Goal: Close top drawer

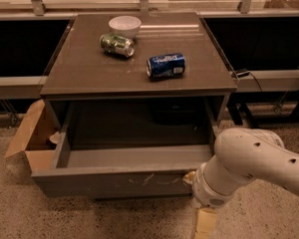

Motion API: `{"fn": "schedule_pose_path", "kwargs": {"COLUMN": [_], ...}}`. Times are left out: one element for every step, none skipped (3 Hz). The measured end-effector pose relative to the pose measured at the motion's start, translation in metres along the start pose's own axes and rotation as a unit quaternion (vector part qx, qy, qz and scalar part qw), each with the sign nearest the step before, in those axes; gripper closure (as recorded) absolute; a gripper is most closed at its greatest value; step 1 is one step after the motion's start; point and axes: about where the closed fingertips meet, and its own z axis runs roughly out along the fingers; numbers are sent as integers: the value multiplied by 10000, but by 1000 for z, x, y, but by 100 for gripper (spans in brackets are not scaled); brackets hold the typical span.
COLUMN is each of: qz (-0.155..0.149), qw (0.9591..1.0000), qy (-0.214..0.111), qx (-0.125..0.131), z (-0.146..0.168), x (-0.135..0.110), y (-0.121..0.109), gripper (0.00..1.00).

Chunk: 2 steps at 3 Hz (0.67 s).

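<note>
The top drawer (114, 183) is pulled out of the grey-brown cabinet (139, 78). Its front panel carries pale squiggly scratches and a black case lies inside at the back right. My gripper (191, 178) is at the right end of the drawer's front panel, against or very close to it. It is mostly hidden behind my white arm (249, 166), which reaches in from the lower right.
On the cabinet top stand a white bowl (124, 25), a green can on its side (117, 45) and a blue can on its side (165, 65). An open cardboard box (32, 138) sits on the floor at the left. Black framed shelving flanks both sides.
</note>
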Motion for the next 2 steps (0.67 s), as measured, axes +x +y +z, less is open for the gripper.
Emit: {"fn": "schedule_pose_path", "kwargs": {"qz": [-62, -48], "qw": [9999, 9995], "qy": [-100, -239], "qx": [68, 183], "z": [-2, -5], "x": [21, 39], "y": [-31, -76], "gripper": [0, 18]}}
